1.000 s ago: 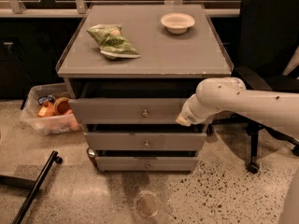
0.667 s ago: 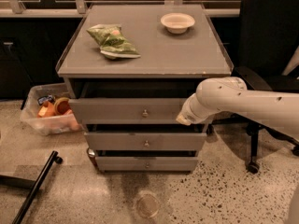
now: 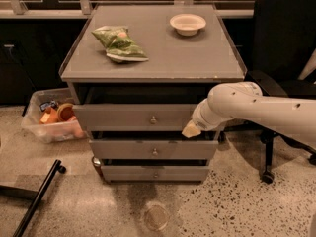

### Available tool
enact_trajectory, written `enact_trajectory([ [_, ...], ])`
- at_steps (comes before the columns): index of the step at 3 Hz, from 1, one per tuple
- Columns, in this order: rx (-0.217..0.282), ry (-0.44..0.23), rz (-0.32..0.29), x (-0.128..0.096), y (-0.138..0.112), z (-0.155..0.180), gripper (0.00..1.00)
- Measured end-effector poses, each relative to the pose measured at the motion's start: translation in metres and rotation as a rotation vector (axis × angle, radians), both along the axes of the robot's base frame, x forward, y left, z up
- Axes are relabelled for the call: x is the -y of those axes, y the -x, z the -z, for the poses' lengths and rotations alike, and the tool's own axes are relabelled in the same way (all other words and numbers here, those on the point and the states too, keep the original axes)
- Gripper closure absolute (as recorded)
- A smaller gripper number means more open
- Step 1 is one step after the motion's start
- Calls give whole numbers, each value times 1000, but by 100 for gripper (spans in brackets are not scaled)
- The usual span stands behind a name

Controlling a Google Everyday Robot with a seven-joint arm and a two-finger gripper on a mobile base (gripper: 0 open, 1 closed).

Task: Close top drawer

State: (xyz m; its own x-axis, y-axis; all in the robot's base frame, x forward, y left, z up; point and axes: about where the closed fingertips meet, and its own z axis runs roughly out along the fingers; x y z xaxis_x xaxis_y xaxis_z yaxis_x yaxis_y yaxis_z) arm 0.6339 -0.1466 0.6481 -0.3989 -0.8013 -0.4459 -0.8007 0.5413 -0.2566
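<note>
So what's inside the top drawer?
Nothing shows: the top drawer is partly open, but the cabinet top overhangs it and its inside is dark. The gripper is at the drawer front's right end.

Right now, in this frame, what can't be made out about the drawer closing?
All in the camera view:
- Inside of the top drawer: hidden in shadow under the cabinet top.
- gripper, at the drawer front's right end: its own wrist covers whether it touches the front.
- arm: cut off by the right edge.
</note>
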Motion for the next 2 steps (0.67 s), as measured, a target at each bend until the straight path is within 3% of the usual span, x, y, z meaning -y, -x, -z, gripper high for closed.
enact_trajectory([
  [1, 1, -17, -5, -7, -3, 4, 0],
  [2, 0, -21, -5, -8, -1, 6, 0],
])
